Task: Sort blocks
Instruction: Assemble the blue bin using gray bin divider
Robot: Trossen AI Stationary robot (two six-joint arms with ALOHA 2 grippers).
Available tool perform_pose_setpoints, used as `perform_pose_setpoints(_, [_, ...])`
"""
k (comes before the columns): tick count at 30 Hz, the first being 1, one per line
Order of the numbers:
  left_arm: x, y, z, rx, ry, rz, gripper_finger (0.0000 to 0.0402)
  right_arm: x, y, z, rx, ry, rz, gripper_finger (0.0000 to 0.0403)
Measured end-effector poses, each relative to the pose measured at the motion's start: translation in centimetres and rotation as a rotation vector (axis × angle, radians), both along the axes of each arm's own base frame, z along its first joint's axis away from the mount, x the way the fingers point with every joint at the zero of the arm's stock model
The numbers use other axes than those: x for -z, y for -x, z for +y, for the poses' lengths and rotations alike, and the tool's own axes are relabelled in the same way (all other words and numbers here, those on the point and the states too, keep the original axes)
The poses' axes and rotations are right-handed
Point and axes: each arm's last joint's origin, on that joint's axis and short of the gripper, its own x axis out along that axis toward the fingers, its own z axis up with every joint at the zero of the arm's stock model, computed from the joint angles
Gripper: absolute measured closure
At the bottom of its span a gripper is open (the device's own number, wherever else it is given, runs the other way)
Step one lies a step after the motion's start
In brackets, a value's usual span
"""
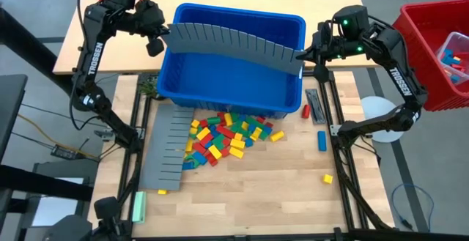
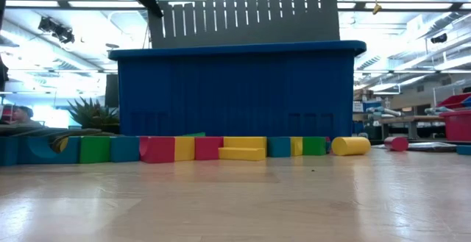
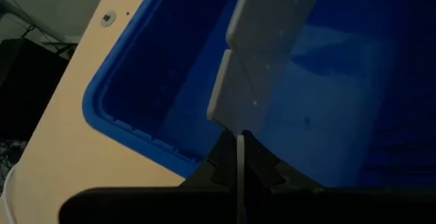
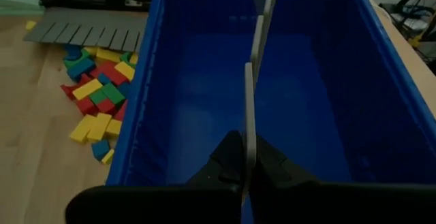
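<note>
The left end effector [image 3: 240, 173] is clamped on the edge of a grey panel [image 3: 255, 67] that extends over the blue bin's [image 3: 129, 125] interior. The tan desk [image 3: 61, 142] lies just beside the bin's rim.

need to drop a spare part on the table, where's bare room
Free: bare wood between the block pile and the lone yellow brick, toward the table's near edge. Crowded: in front of the blue plastic bin, and beside the flat grey ridged panel.
</note>
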Motion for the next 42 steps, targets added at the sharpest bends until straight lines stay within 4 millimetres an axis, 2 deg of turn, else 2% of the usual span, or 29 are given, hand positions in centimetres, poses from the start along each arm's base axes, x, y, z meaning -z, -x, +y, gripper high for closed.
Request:
perform_pose_setpoints(6, [0.1, 0.1, -0.1, -0.063, 0.041, -0.01, 0.0392, 0.0, 0.0, 0.0, 0.019, -0.013, -0.004, 0.0403])
perform_pose_setpoints(21, [-0.1, -0.1, -0.4, -0.024, 0.056, -0.048, 0.0392, -0.7, 0.5, 0.3, 0.046, 0.03, -0.008, 0.0403])
perform_pose_setpoints(36, [-0.1, 0.2, -0.6, -0.086, 0.044, -0.015, 0.0392, 0.2, -1.1, -1.0, 0.008, -0.037, 0.009, 0.0403])
perform_pose_setpoints(42, [-0.1, 0.2, -0.6, -0.09, 0.042, -0.012, 0.0392, 0.4, -1.4, -1.4, 0.001, -0.003, 0.024, 0.0403])
